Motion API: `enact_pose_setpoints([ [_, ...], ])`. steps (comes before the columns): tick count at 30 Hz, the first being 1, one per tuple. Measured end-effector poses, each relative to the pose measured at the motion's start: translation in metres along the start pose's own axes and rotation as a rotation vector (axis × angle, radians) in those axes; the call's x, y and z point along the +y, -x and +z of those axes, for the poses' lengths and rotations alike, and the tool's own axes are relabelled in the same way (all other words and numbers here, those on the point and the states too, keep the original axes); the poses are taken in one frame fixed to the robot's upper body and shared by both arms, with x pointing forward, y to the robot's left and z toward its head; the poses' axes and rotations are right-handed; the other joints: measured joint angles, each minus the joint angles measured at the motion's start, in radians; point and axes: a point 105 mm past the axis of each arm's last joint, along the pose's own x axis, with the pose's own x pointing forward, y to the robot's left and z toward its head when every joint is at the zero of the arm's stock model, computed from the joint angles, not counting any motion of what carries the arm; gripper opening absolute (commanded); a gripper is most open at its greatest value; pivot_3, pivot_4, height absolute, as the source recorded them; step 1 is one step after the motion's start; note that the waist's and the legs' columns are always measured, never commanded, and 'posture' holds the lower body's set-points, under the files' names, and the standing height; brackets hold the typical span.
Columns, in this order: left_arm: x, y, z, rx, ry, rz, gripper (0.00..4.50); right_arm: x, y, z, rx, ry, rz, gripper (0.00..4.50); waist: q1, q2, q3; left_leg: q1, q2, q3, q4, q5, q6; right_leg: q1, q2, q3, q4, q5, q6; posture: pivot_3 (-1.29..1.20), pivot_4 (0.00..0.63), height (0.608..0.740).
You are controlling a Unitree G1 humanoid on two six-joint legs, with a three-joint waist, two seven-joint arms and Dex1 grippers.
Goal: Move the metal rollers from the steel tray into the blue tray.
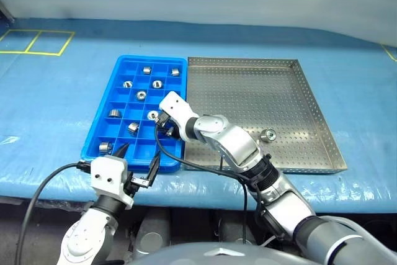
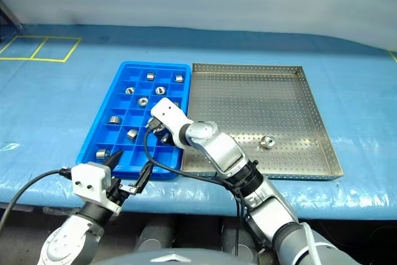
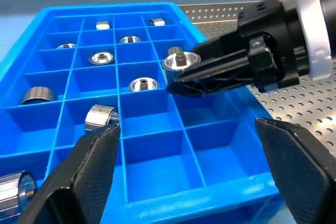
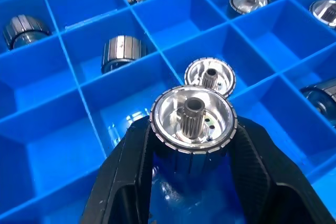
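The blue tray (image 1: 152, 58) lies left of the steel tray (image 1: 248, 91) and touches it. Several metal rollers (image 1: 141, 95) rest in its compartments. One roller (image 1: 268, 134) lies on the steel tray's perforated floor near the front right. My right gripper (image 1: 165, 128) hangs over the front right part of the blue tray, shut on a roller (image 4: 192, 116) that is clamped between its two fingers above a compartment. My left gripper (image 1: 140, 153) stands open and holds nothing at the blue tray's front edge, pointing across the tray.
Both trays sit on a table covered in blue sheeting (image 1: 56, 103). Yellow tape lines (image 1: 37, 41) mark the far left corner. A black cable (image 1: 186, 162) loops from my right wrist over the blue tray's front right corner.
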Motion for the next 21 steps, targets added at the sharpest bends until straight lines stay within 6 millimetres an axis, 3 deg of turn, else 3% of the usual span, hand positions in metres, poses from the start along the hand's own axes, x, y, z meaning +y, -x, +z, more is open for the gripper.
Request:
enact_pose_setpoints([
  [6, -0.003, -0.001, 0.0, -0.001, 0.005, -0.009, 4.5, -0.003, 0.008, -0.003, 0.037, 0.016, -0.004, 1.69, 0.011, 0.0, 0.0, -0.001, 0.0, 0.0, -0.001, 0.0, 0.0, -0.001, 0.0, 0.0, -0.001, 0.0, 0.0, 0.31, 0.15, 0.74],
  [14, -0.006, -0.006, 0.006, -0.027, -0.006, -0.048, 4.5, 0.007, 0.021, -0.003, 0.03, -0.027, 0.038, 4.38, 0.018, 0.0, 0.0, -0.002, 0.0, 0.0, -0.001, 0.0, 0.0, -0.001, -0.001, 0.0, -0.002, 0.0, 0.0, 0.22, 0.15, 0.74],
  [16, -0.007, -0.009, 0.01, -0.04, -0.012, -0.063, 4.5, 0.003, 0.025, -0.001, 0.012, -0.052, 0.017, 4.48, 0.017, 0.0, 0.0, -0.002, 0.0, 0.0, -0.001, 0.0, 0.0, -0.001, -0.001, 0.0, -0.002, 0.0, 0.0, 0.19, 0.15, 0.74],
  [21, -0.011, -0.016, 0.015, -0.059, -0.019, -0.126, 4.5, -0.029, 0.039, -0.004, -0.093, -0.176, -0.168, 4.48, -0.009, 0.0, 0.0, -0.003, 0.0, 0.001, 0.0, 0.0, 0.0, -0.002, -0.001, 0.0, -0.002, 0.0, 0.0, 0.11, 0.15, 0.74],
])
